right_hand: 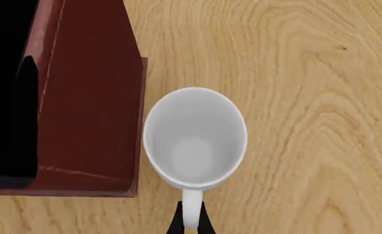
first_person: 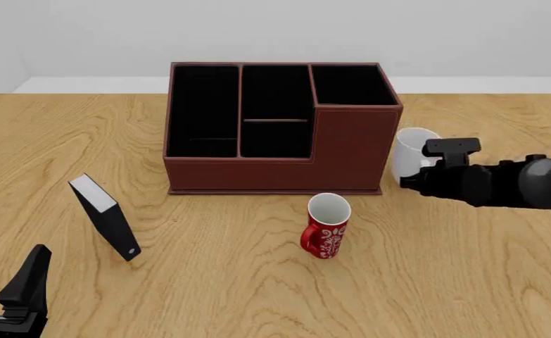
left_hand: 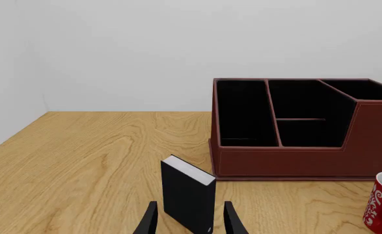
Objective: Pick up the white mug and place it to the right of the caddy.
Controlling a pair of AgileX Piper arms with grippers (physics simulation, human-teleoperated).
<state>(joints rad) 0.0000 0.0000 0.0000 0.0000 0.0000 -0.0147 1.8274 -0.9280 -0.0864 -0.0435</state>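
Just right of the caddy [first_person: 280,127], your white mug [first_person: 412,150] stands upright on the table [first_person: 463,267], the right gripper [right_hand: 190,222] pinched on its handle, its arm reaching in level from the right. The red mug [first_person: 327,225] bears a white floral pattern. Your left gripper [left_hand: 189,219] sits low at the near left, jaws apart in front of the black book-like box [first_person: 106,217].

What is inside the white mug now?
Nothing shows inside the white mug: the right wrist view looks into it and sees only its bare white wall and bottom. The right gripper is shut on its handle, beside the caddy.
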